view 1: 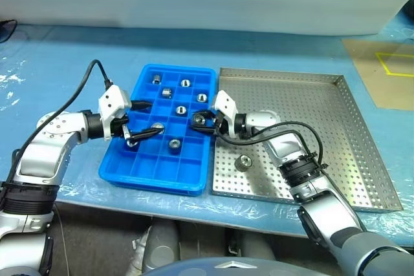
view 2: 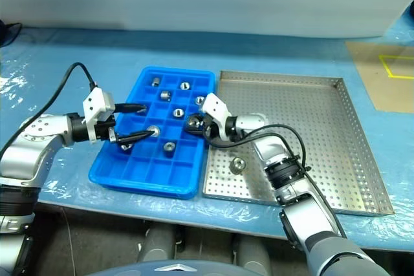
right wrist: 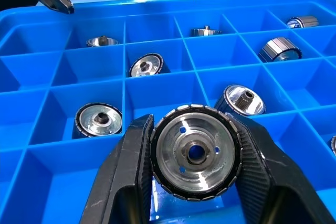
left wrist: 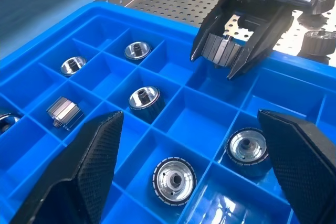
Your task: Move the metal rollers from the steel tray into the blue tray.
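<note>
**Roller in right grip over blue tray: handling notes**

Nearest: two rollers lie loose on the steel tray [view 1: 336, 153], near-left part of its perforated floor.

Next out: the right gripper [right wrist: 195, 174] reaches left over the right edge of the blue tray [view 1: 123, 176], fingers pinching a roller [right wrist: 195, 153] across its knurled rim, bore facing the wrist camera. Left gripper [view 1: 139, 121] stands wide open and empty over the blue tray's left half.

Farther: eight rollers already sit singly in compartments, e.g. [view 1: 174, 144], [view 1: 185, 83].

Handling, judged: solid metal, so stiff, dense for its size, not fragile. End faces are polished and likely slippery; the knurled rim gives bite. Best held across the rim, as now. Round, so it may roll if dropped on its side; compartment walls should stop it.
</note>
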Robot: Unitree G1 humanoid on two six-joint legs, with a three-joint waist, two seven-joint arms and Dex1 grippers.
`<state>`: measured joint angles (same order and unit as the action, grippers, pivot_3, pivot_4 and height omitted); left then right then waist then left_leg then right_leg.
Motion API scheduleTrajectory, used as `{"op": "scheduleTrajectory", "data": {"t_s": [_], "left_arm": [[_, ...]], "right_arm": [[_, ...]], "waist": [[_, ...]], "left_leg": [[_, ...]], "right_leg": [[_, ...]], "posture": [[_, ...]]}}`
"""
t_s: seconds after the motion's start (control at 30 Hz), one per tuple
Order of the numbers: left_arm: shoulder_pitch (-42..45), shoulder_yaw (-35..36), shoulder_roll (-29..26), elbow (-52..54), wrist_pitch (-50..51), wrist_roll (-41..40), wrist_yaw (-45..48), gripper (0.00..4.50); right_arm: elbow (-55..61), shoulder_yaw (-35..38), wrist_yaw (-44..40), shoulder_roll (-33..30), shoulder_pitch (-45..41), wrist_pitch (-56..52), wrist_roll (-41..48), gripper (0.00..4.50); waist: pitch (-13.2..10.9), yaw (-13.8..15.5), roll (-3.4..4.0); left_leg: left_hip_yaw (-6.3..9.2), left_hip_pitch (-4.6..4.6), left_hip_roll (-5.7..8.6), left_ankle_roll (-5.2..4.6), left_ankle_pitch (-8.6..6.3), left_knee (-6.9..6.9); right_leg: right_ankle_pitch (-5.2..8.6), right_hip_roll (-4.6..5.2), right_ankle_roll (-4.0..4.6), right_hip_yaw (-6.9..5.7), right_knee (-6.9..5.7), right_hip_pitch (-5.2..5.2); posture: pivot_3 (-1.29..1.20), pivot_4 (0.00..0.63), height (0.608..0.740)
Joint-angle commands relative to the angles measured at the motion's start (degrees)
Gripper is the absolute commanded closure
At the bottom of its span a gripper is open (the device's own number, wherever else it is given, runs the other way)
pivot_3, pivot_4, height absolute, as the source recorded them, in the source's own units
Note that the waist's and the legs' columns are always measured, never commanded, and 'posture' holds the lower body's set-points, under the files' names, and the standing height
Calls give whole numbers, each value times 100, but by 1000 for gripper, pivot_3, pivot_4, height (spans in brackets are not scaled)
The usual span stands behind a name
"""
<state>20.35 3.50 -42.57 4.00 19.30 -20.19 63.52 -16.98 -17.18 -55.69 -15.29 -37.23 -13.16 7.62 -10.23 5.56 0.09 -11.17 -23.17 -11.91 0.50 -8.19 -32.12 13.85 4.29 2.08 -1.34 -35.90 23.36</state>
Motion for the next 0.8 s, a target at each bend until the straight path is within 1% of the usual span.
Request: {"op": "scheduleTrajectory", "data": {"t_s": [0.03, 0.07, 0.27, 0.47, 0.63, 0.8], "left_arm": [[147, -79, 11, 132, -25, -90, 67, 203], [193, -119, 31, 96, -35, -81, 70, 203], [519, -397, 224, -199, -167, -9, 178, 203], [817, -658, 514, -451, -287, -8, 324, 203], [1213, -1038, 919, -906, -530, 87, 619, 203], [1675, -1417, 1487, -1546, -870, 220, 916, 203]], "right_arm": [[315, 53, 40, -14, 47, -142, 30, 1189], [298, 61, 77, -16, 35, -171, 3, 834], [364, 199, 312, -141, 79, -101, -78, 834], [834, 646, 427, -471, 239, -529, 187, 834], [1813, 987, 394, -1132, 931, -1090, 391, 834], [2996, 1431, 548, -1725, 1885, -1759, 653, 834]], "waist": [[0, 1, 0], [0, -1, 0], [0, -6, 0], [0, -22, 0], [0, -34, -1], [1, -168, 0]], "left_leg": [[0, 0, 0, -1, 0, 0], [0, 0, 0, -1, -1, 0], [-2, 2, 1, 8, 5, -1], [-7, -1, 2, 11, 7, -1], [-18, 0, 2, 7, 5, -3], [-20, 2, 4, 3, 3, -4]], "right_leg": [[0, 0, 0, 0, -1, 0], [0, 0, 0, 0, -1, 0], [0, 1, 0, 1, -3, -2], [-1, -1, -1, 2, 0, -2], [-1, -1, -2, 6, 7, -7], [-1, -4, -3, 7, 7, -7]], "posture": [[85, 150, 740], [62, 150, 740], [8, 150, 740], [-75, 150, 740], [-150, 150, 740], [-259, 150, 740]]}}
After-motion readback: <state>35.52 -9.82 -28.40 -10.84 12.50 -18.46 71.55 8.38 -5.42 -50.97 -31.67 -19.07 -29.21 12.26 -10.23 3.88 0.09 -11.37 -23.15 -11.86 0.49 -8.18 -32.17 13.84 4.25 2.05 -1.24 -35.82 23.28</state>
